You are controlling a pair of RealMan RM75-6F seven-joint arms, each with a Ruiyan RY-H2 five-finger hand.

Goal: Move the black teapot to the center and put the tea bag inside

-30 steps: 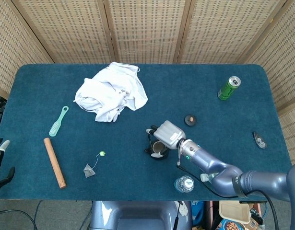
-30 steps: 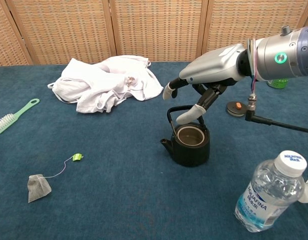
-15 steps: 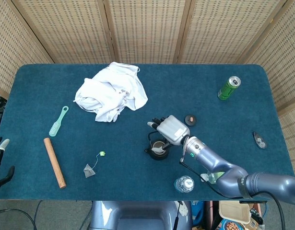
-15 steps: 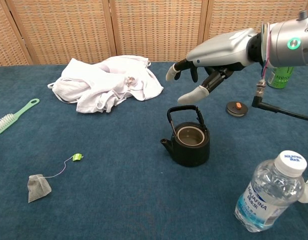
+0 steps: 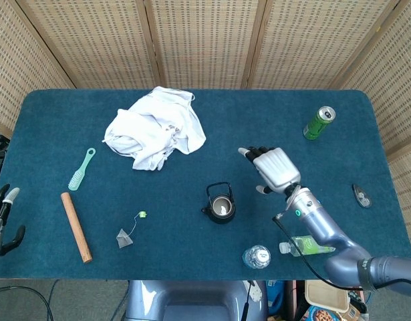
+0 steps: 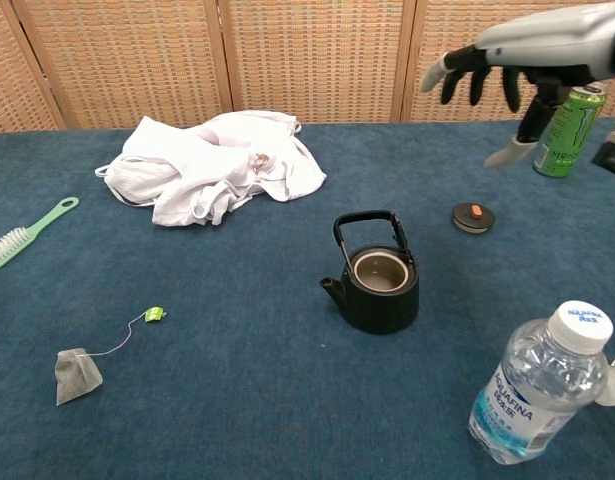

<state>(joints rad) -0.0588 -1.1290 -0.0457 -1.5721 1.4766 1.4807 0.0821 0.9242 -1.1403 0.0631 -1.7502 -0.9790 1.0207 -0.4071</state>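
- now that i have let go of the teapot, my right hand (image 5: pixel 275 168) has lifted up and away to the right, fingers spread and holding nothing; a second ago it hovered right over the pot's handle.
- in the chest view the same hand (image 6: pixel 497 62) hangs high, well apart from the pot.
- the black teapot (image 6: pixel 375 275) stands upright on the worktop (image 5: pixel 51 127) near its middle, handle up, lid off and mouth open; i judge the moving step done.
- its small round lid (image 6: pixel 473 217) lies to the right of the pot, apart from it.
- the tea bag (image 5: pixel 124 237) lies well to the left of the pot, its string running to a green tag (image 5: pixel 143 215); it is untouched, so that step remains.
- my left hand (image 5: pixel 3 217) sits at the left edge of the head view, off the worktop; i cannot tell how far open it is.
- being nearer, the left hand looks the likelier one to fetch the bag.
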